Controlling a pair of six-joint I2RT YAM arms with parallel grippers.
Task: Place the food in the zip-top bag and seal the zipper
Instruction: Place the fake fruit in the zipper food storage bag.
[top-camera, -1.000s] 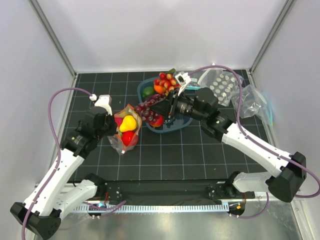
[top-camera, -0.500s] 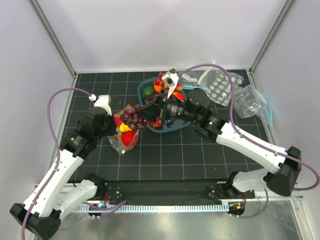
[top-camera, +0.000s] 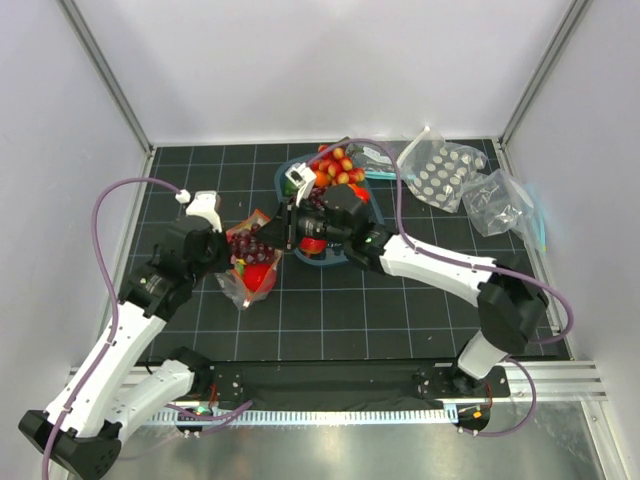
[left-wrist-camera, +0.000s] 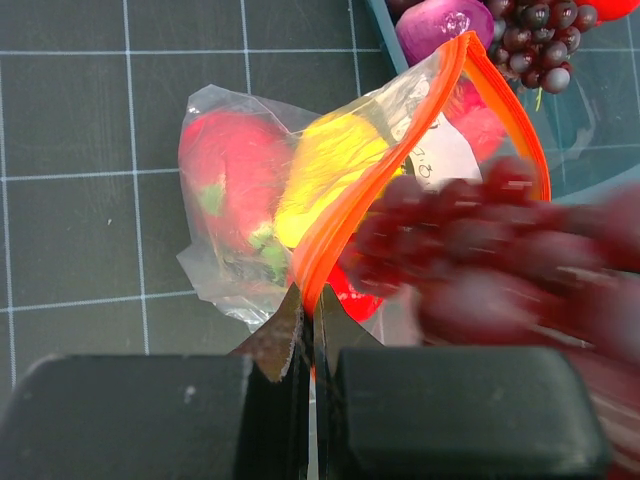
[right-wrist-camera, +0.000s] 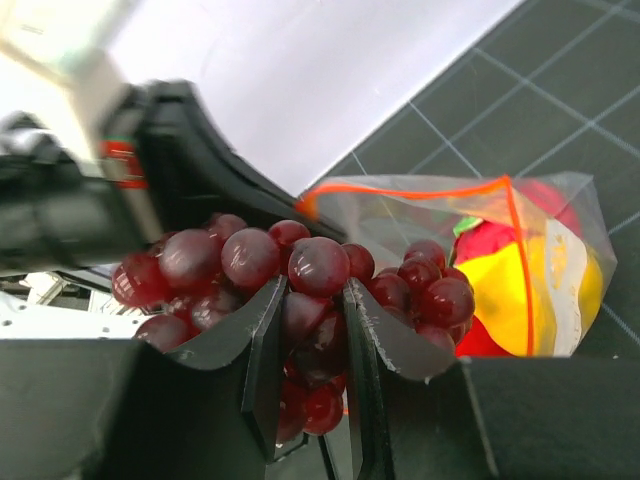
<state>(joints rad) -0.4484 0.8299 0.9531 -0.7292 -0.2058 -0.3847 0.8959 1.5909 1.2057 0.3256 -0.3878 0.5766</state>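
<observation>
The zip-top bag (top-camera: 247, 283) lies left of the bowl with its mouth open. Red (left-wrist-camera: 222, 170) and yellow (left-wrist-camera: 335, 165) food shows inside it. My left gripper (left-wrist-camera: 310, 312) is shut on the orange-red zipper (left-wrist-camera: 320, 255) at the near end of the mouth. My right gripper (right-wrist-camera: 310, 300) is shut on a bunch of dark purple grapes (right-wrist-camera: 318, 268), held right at the bag's open mouth (right-wrist-camera: 400, 190). From above, the grapes (top-camera: 248, 244) sit over the bag's opening, between the two grippers.
A blue bowl (top-camera: 345, 258) behind the right wrist holds more toy fruit (top-camera: 336, 166) and another grape bunch (left-wrist-camera: 535, 25). At the back right lie a clear pouch of white discs (top-camera: 440, 170) and a pouch with a teal strip (top-camera: 505, 205).
My right arm has swung left from the bowl, carrying the grapes to the bag's mouth. The left gripper has kept its hold on the zipper.
</observation>
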